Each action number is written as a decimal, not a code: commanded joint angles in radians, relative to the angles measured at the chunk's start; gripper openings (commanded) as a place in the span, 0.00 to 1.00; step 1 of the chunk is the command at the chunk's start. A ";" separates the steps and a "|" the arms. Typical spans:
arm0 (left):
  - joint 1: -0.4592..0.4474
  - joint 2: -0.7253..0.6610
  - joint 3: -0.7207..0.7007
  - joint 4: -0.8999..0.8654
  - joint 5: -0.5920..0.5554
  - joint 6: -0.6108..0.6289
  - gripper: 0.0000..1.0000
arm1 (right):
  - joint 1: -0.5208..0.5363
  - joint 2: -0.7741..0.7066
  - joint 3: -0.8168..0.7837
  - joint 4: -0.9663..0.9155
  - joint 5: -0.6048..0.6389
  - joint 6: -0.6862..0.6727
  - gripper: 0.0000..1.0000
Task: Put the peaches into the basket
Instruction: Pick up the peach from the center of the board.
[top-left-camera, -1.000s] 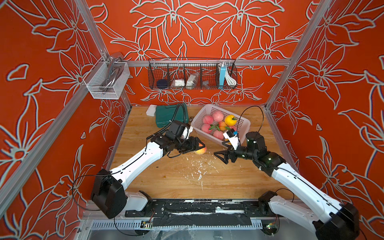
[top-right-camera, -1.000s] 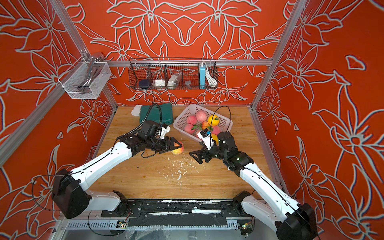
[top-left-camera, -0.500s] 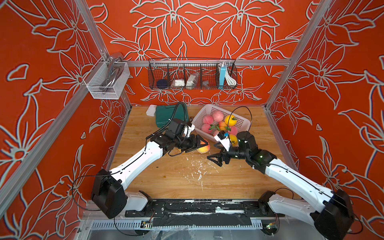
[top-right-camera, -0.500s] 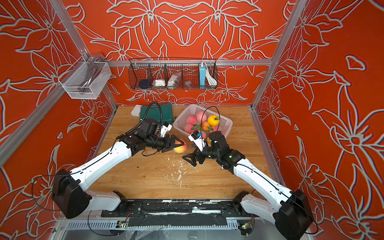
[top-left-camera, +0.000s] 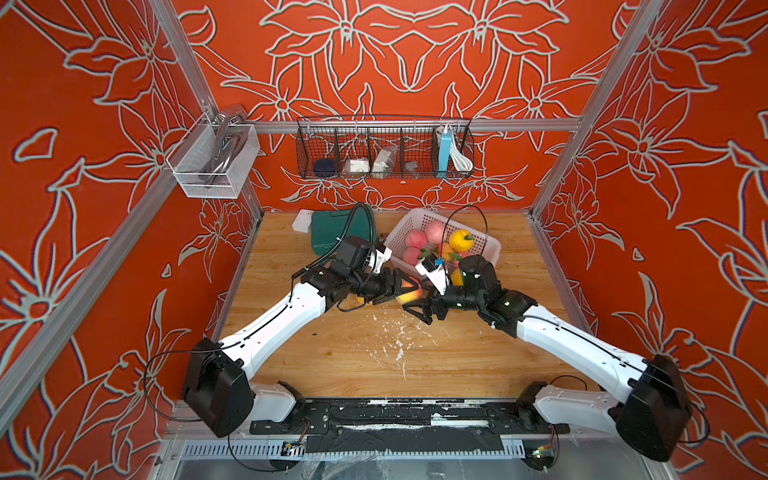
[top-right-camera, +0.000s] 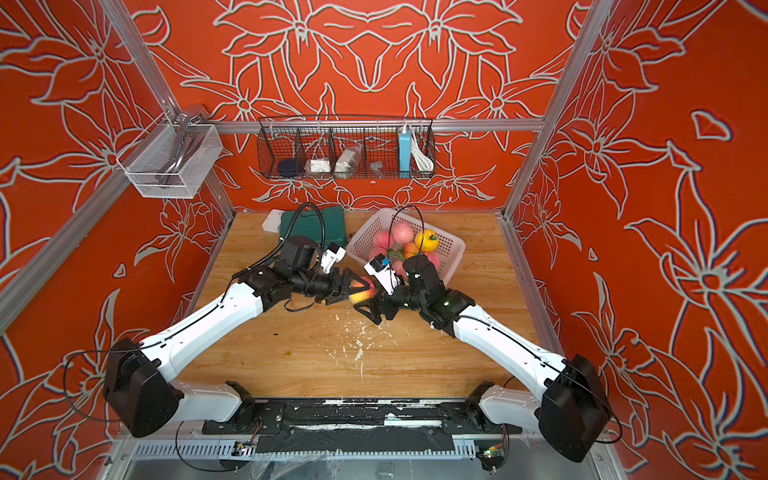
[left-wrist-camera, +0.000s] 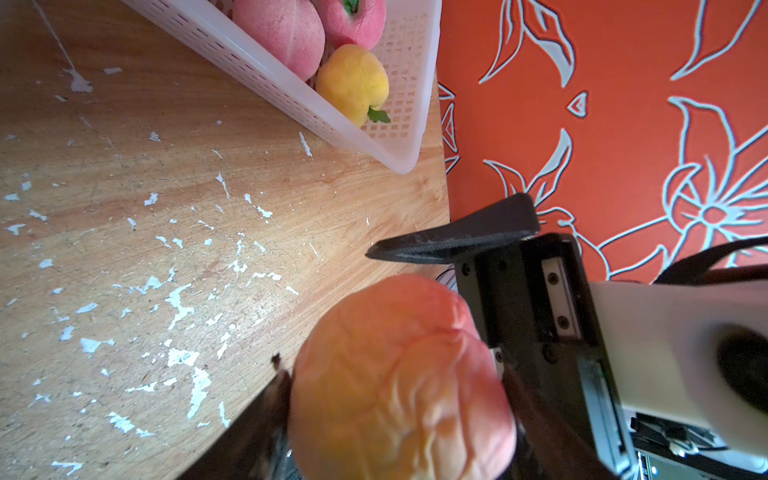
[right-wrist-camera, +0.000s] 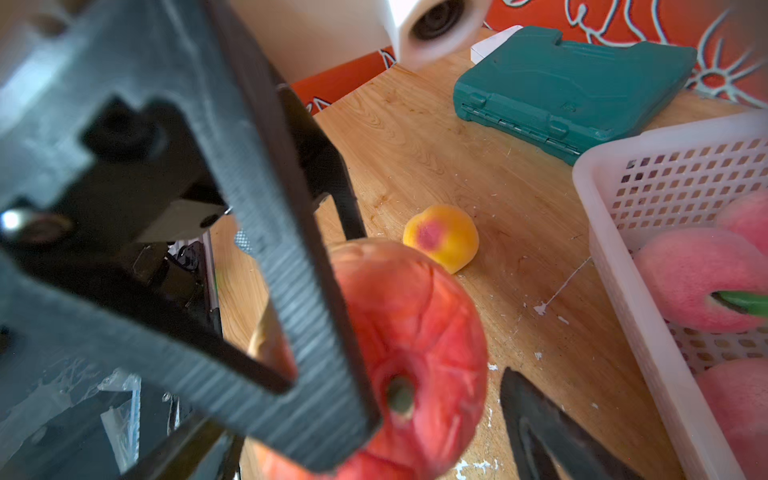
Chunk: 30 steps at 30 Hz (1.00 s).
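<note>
My left gripper is shut on a red-orange blushed peach, held just above the table in front of the basket. My right gripper is open right beside it, and one of its fingers shows on the far side of the held peach. Another yellow-orange peach lies on the wood under my left arm. The pale pink basket holds several pink and yellow peaches.
A green tool case and a small white box lie at the back, left of the basket. A black wire rack and a white mesh bin hang on the walls. White flecks mark the wooden table.
My right arm has swung left and closer until its open jaws meet the peach in my left gripper. The left gripper has carried that peach slightly right, toward the basket.
</note>
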 joint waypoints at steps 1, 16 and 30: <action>0.005 -0.009 0.007 0.024 0.024 -0.008 0.70 | 0.009 0.007 0.046 0.022 0.030 0.024 0.94; 0.005 -0.038 -0.027 0.049 0.041 -0.026 0.70 | 0.015 0.049 0.086 -0.006 0.014 0.015 0.79; 0.005 -0.051 -0.035 0.069 0.050 -0.043 0.71 | 0.014 0.040 0.085 -0.003 0.038 0.027 0.68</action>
